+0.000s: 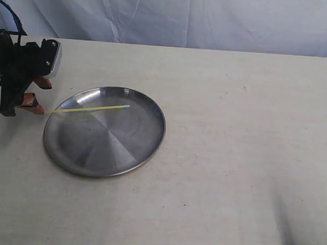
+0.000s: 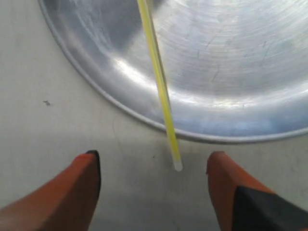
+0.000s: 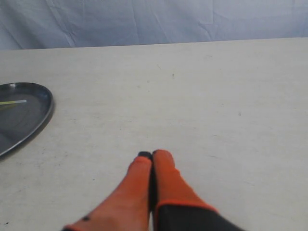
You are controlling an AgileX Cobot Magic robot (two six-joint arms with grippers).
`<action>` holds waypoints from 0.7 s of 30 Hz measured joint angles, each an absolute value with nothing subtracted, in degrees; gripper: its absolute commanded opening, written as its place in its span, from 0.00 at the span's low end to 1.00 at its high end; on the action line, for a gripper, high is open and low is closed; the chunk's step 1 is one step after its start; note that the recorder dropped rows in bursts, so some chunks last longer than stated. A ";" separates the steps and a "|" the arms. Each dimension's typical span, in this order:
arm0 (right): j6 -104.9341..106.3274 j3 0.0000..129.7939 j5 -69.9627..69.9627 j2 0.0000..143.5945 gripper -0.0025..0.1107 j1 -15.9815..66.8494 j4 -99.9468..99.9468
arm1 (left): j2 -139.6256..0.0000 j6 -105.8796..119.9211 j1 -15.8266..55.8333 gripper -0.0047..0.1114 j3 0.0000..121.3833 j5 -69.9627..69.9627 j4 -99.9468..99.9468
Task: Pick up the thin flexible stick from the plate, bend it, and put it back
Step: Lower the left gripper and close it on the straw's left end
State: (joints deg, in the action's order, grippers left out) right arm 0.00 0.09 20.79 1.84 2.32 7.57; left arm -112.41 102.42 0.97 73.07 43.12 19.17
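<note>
Pale cream table (image 1: 233, 160), shiny silver plate (image 1: 103, 146) resting left of centre

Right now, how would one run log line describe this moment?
stick: straight, on plate, one end past rim | left tool: open, that end between its fingers, ungripped | right tool: shut, empty, apart from plate

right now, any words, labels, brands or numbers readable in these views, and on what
None readable. The round silver-grey metal plate, the thin neon yellow-green stick, the cream table, the pale cloth backdrop, the left gripper and the right gripper show no lettering or numbers.
</note>
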 measured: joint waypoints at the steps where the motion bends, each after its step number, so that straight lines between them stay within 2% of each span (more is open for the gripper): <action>1: 0.00 0.09 20.79 1.84 0.01 2.32 7.57 | -112.92 102.42 1.22 0.57 73.07 43.12 19.00; 21: 0.00 0.09 20.79 1.84 0.01 2.32 7.57 | -114.81 100.91 1.59 0.57 73.07 42.65 15.81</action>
